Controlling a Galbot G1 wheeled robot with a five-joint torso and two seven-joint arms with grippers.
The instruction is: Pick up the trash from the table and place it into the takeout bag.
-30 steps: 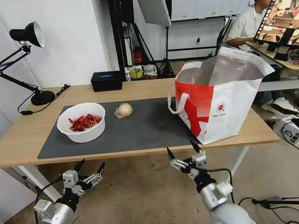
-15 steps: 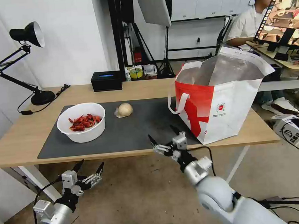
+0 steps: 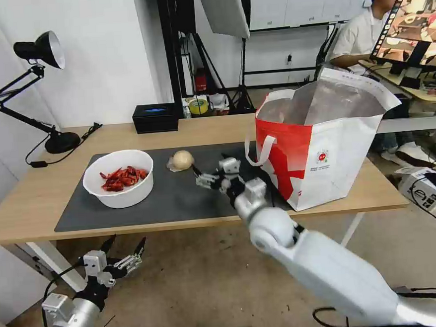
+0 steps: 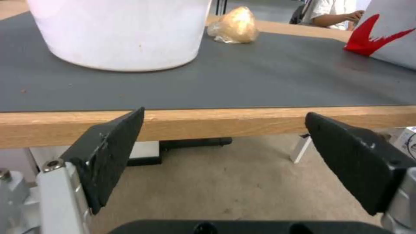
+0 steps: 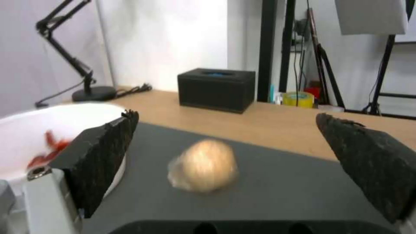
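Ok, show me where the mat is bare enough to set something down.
Free: the mat strip in front of the white bowl and bun, out to the table edge. Crowded: between bun and takeout bag, where the open right gripper reaches in.

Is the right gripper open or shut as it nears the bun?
Open. The right gripper has its fingers spread wide, the bun lying untouched on the mat between them.

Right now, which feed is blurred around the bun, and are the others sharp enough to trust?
Right wrist view: the bun is smeared and soft between the open right gripper. Head view: bun crisp. Left wrist view: table edge sharp, bun slightly soft.
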